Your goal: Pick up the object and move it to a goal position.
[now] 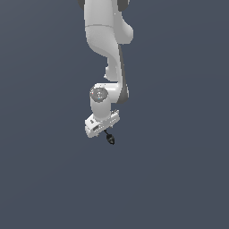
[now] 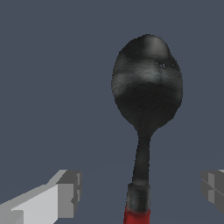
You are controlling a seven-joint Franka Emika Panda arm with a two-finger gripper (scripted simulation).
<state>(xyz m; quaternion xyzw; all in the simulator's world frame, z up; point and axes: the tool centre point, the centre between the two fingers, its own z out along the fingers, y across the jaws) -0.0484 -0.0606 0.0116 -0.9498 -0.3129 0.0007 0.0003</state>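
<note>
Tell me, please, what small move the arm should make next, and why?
Probably close the fingers on the shaft. In the wrist view the spoon-like object lies between them, gaps either side, so nothing grips it. The exterior view shows it just beyond the gripper; height can't be judged.

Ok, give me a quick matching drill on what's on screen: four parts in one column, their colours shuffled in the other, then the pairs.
Things:
1. knob of the object
2. shaft base, at the edge of the wrist view
3. finger pads
4. arm

Colours:
A. white
B. red
C. black with a grey sheen
D. grey

Pairs: 1-C, 2-B, 3-D, 4-A
</note>
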